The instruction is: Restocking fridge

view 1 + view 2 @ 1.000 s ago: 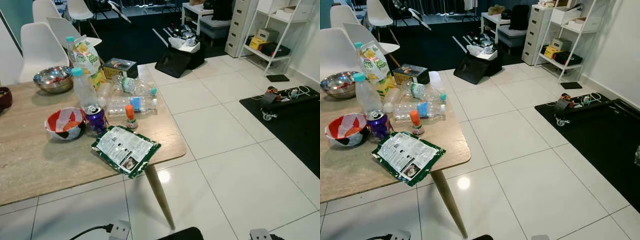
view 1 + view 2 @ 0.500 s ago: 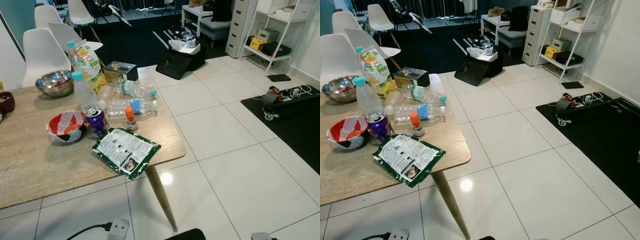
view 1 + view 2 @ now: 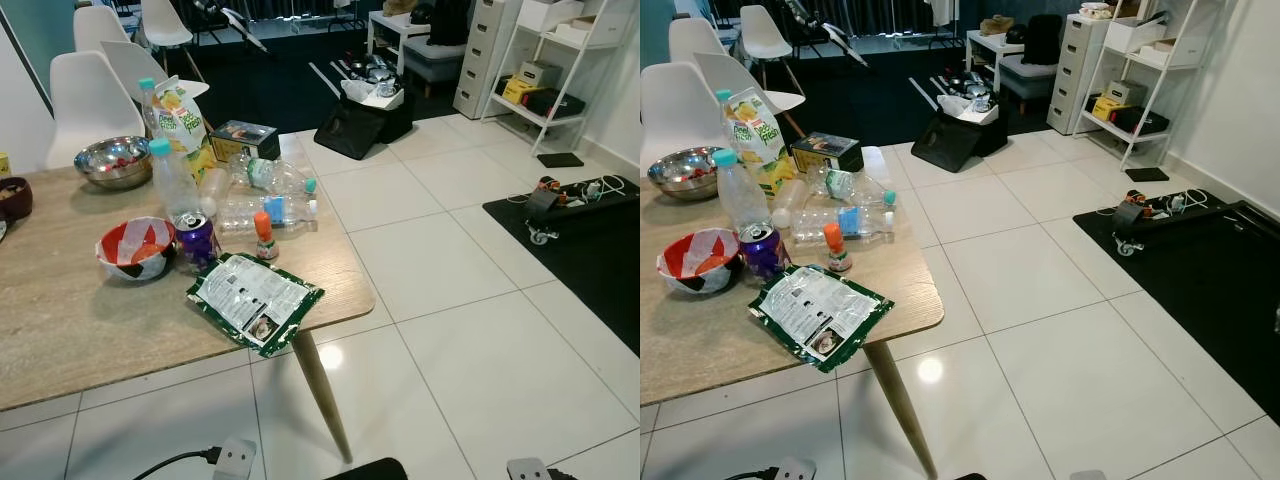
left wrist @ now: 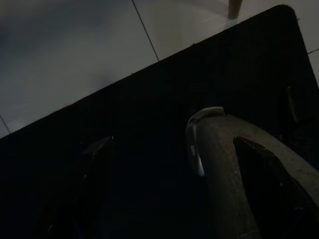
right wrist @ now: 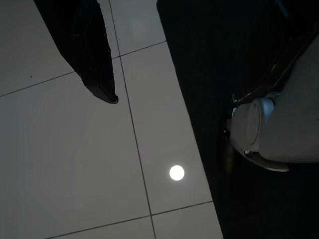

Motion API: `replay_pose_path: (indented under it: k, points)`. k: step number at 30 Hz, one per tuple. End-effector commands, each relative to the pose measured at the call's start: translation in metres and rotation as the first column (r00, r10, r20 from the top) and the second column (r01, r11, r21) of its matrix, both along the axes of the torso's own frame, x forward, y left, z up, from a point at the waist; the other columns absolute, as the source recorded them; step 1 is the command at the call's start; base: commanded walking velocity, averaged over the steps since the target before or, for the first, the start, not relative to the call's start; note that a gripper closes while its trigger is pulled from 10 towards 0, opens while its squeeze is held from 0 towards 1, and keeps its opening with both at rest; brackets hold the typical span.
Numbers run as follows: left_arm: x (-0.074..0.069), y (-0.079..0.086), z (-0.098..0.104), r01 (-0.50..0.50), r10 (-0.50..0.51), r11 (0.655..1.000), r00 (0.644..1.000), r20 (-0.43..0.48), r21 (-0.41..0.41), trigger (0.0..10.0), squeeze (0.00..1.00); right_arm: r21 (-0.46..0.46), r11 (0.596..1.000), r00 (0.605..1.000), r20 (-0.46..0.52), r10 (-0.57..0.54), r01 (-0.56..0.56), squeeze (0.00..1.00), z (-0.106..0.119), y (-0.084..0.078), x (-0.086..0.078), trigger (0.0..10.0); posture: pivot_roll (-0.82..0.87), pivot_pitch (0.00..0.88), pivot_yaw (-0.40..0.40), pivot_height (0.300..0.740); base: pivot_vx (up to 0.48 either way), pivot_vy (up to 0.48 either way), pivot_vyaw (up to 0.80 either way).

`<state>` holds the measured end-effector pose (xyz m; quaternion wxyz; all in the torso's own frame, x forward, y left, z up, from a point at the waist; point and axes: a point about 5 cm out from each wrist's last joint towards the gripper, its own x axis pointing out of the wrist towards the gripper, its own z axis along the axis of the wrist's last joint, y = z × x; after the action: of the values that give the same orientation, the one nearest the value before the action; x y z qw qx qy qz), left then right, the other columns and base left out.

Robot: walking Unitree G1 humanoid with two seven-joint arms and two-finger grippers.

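On the wooden table [image 3: 70, 330] at the left stand a purple can [image 3: 197, 240], an upright clear bottle [image 3: 172, 185] with a teal cap, a small orange-capped bottle [image 3: 264, 236] and a juice carton [image 3: 180, 118]. Two clear bottles [image 3: 268, 210] lie on their sides behind them. A green and white packet [image 3: 254, 301] lies flat near the table's front corner, and a red and white bowl [image 3: 134, 248] sits beside the can. My left gripper [image 4: 174, 189] hangs open over my dark base. Over the floor tiles my right gripper [image 5: 187, 99] is open too, holding nothing.
A steel bowl [image 3: 112, 160] and a black box [image 3: 244, 139] sit further back on the table. White chairs [image 3: 85, 90] stand behind it. A black bag [image 3: 362, 125] lies on the floor ahead, a black mat [image 3: 590, 240] with cables at the right.
The head view has shifted slightly, so the table sits a touch lower and to the right in the picture. Nothing on the table has moved.
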<state>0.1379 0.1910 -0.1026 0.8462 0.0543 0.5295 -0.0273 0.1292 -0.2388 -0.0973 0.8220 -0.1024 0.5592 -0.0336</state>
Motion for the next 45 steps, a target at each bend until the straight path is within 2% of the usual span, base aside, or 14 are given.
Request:
replay_pose_path:
  k: [1, 9, 14, 21, 31, 32, 33, 34, 36, 37, 45]
  points:
    - [-0.002, -0.001, -0.001, -0.004, 0.004, 1.0, 1.0, -0.005, 0.004, 10.0, 0.0, -0.003, 1.0, 1.0, -0.011, 0.015, -0.015, 0.0, -0.001, 0.004, 0.001, 10.0, 0.07, 0.0, -0.045, 0.74, 0.0, 0.0, 0.0]
    - [0.001, -0.001, 0.0, 0.001, -0.001, 1.0, 1.0, 0.002, 0.003, 10.0, 0.0, -0.005, 1.0, 1.0, -0.005, 0.008, -0.008, 0.0, -0.002, 0.006, 0.0, 10.0, 0.07, 0.0, -0.033, 0.74, 0.0, 0.0, 0.0]
    - [0.001, 0.001, 0.0, 0.003, -0.003, 1.0, 1.0, 0.0, 0.011, 10.0, 0.0, 0.008, 1.0, 0.999, -0.03, 0.029, -0.029, 0.0, -0.007, 0.013, -0.013, 10.0, 0.07, 0.0, -0.032, 0.74, 0.0, 0.0, 0.0]
    - [-0.003, 0.001, -0.001, -0.018, 0.019, 1.0, 1.0, -0.007, 0.003, 10.0, 0.0, 0.002, 0.999, 0.999, -0.023, 0.035, -0.035, 0.0, -0.004, 0.014, -0.004, 10.0, 0.07, 0.0, -0.035, 0.74, 0.0, 0.0, 0.0]
    - [0.0, 0.005, 0.001, -0.036, 0.036, 0.999, 0.999, 0.005, 0.007, 10.0, 0.0, -0.006, 0.999, 0.999, -0.015, 0.049, -0.049, 0.0, -0.004, 0.014, -0.003, 10.0, 0.07, 0.0, -0.034, 0.74, 0.0, 0.0, 0.0]
    - [0.002, 0.006, 0.001, -0.036, 0.036, 0.999, 0.999, 0.008, 0.01, 10.0, 0.05, -0.006, 0.999, 0.999, -0.014, 0.051, -0.051, 0.0, -0.004, 0.015, -0.003, 10.0, 0.07, 0.0, -0.03, 0.74, 0.0, 0.0, 0.0]
    - [0.003, 0.006, 0.002, -0.036, 0.036, 0.999, 0.999, 0.01, 0.011, 10.0, 0.05, -0.006, 0.999, 0.999, -0.013, 0.052, -0.052, 0.0, -0.005, 0.015, -0.003, 10.0, 0.08, 0.0, -0.029, 0.74, 0.0, 0.0, 0.0]
    - [0.005, 0.008, 0.003, -0.04, 0.04, 0.999, 0.999, 0.015, 0.008, 10.0, 0.84, -0.006, 0.998, 0.998, -0.014, 0.055, -0.055, 0.0, -0.005, 0.016, -0.004, 10.0, 0.08, 0.0, -0.03, 0.74, 0.0, 0.0, 0.0]
    - [0.005, 0.008, 0.003, -0.04, 0.04, 0.999, 0.999, 0.015, 0.008, 10.0, 0.84, -0.006, 0.998, 0.998, -0.014, 0.055, -0.055, 0.0, -0.005, 0.016, -0.004, 10.0, 0.08, 0.0, -0.03, 0.74, 0.0, 0.0, 0.0]
    - [0.008, 0.011, 0.004, -0.045, 0.044, 0.999, 0.999, 0.024, 0.009, 10.0, 1.0, -0.004, 0.998, 0.998, -0.021, 0.065, -0.065, 0.0, -0.006, 0.018, -0.008, 10.0, 0.08, 0.0, -0.03, 0.74, 0.0, 0.0, 0.0]
    - [0.011, 0.013, 0.006, -0.047, 0.047, 0.999, 0.998, 0.031, 0.014, 10.0, 1.0, 0.0, 0.998, 0.997, -0.029, 0.069, -0.069, 0.0, -0.007, 0.018, -0.01, 10.0, 0.08, 0.0, -0.024, 0.74, 0.0, 0.0, 0.0]
